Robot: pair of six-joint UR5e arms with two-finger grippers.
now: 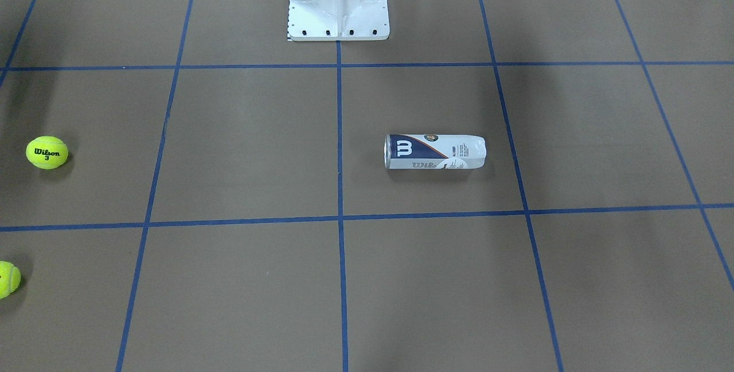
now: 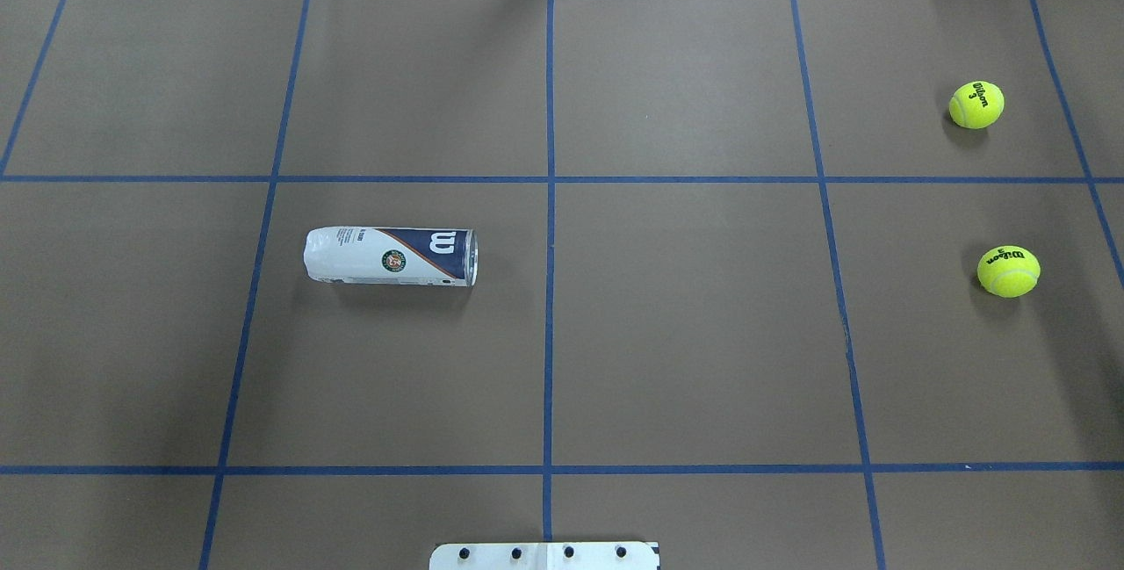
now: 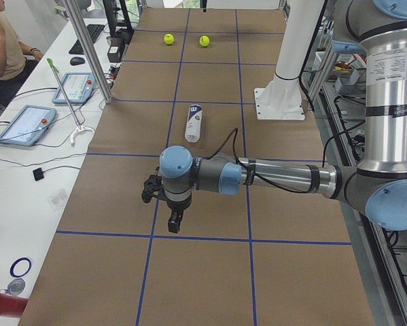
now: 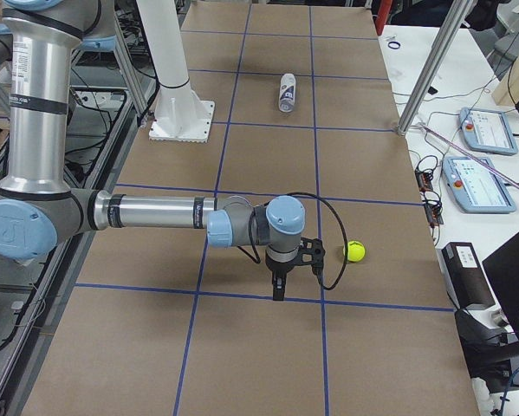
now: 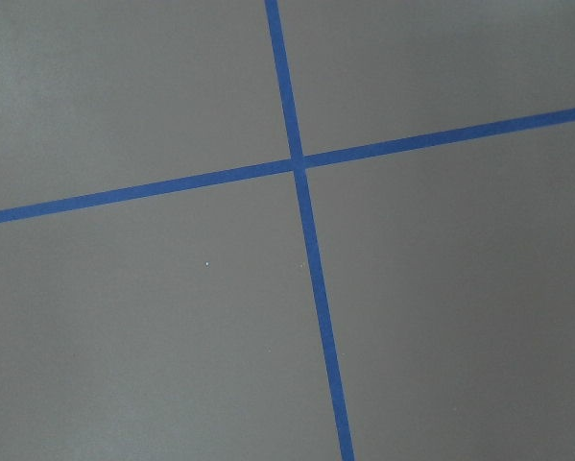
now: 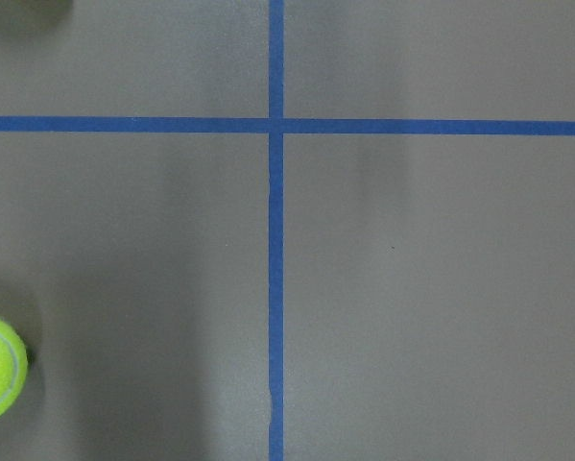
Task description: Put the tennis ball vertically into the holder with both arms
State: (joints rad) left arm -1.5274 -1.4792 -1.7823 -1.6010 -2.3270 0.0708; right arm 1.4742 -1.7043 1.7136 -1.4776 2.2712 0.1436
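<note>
The holder [image 2: 391,256] lies on its side on the brown table, left of the centre line, its metal-rimmed mouth toward the centre; it also shows in the front view [image 1: 436,152]. Two tennis balls lie at the far right: one with "Wilson 3" print [image 2: 1009,270] and one farther back [image 2: 976,104]. The left gripper [image 3: 174,221] hangs over the table's left end, far from the holder. The right gripper [image 4: 278,290] hangs over the right end, beside a ball [image 4: 354,251]. Both grippers are open. Neither gripper touches anything.
The white bolted pedestal [image 1: 338,5] stands at the robot's side of the table. Blue tape lines [image 2: 551,201] grid the table. Tablets [image 3: 26,124] and a seated person [image 3: 3,47] are beyond the far table edge. Metal posts [image 4: 428,74] stand at that edge.
</note>
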